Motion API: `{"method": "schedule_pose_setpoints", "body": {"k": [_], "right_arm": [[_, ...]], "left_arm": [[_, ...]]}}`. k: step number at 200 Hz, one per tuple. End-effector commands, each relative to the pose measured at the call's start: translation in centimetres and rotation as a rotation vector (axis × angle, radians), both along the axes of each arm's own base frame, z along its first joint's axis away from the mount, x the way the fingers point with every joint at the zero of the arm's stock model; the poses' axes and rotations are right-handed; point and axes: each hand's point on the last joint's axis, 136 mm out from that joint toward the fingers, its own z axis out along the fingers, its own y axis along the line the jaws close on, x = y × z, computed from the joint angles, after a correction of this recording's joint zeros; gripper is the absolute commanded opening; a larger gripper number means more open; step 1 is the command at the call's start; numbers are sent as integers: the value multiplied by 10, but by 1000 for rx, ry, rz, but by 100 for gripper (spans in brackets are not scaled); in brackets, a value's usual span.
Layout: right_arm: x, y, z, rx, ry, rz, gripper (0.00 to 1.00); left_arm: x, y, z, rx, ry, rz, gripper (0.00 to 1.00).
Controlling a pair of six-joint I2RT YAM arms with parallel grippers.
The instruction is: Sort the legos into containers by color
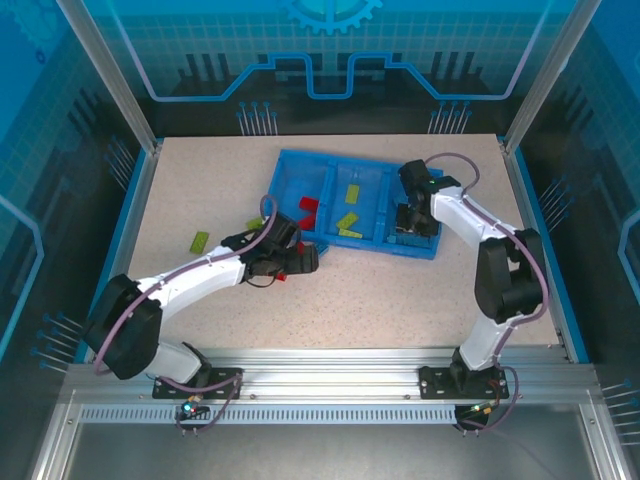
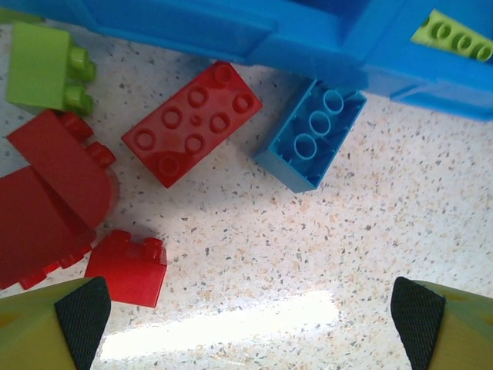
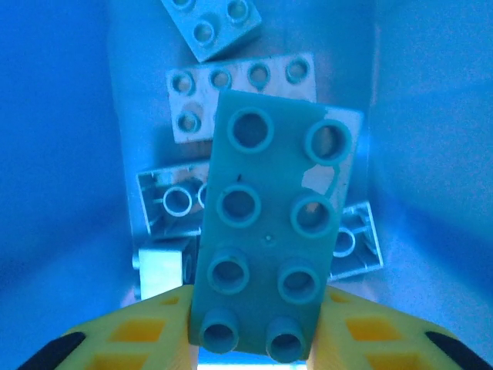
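Right end effector closed on a blue brick, fingers against its two long sides, studs toward the camera. It hangs over the right compartment of the tray, above the loose blue bricks lying there; compartment walls close on both sides.

Left end effector wide open, low over the surface, just outside the tray's near-left corner. Ahead of it: a red brick studs up, an overturned brick just beside the tray wall, red pieces at left. Bare surface between the fingers.
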Motion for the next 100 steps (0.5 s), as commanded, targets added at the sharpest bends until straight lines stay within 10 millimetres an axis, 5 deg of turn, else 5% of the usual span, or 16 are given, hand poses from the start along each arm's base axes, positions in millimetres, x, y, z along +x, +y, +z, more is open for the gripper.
{"method": "schedule_pose_setpoints", "body": {"k": [1, 52, 100], "right_arm": [[1, -1, -1, 4, 38, 30, 45], [-5, 0, 7, 26, 21, 30, 76], [-16, -7, 12, 22, 5, 21, 83]], "left_arm": [[2, -13, -3, 11, -6, -86, 97], [16, -38, -19, 145, -12, -256, 96], [35, -46, -32, 201, -14, -279, 94]]}}
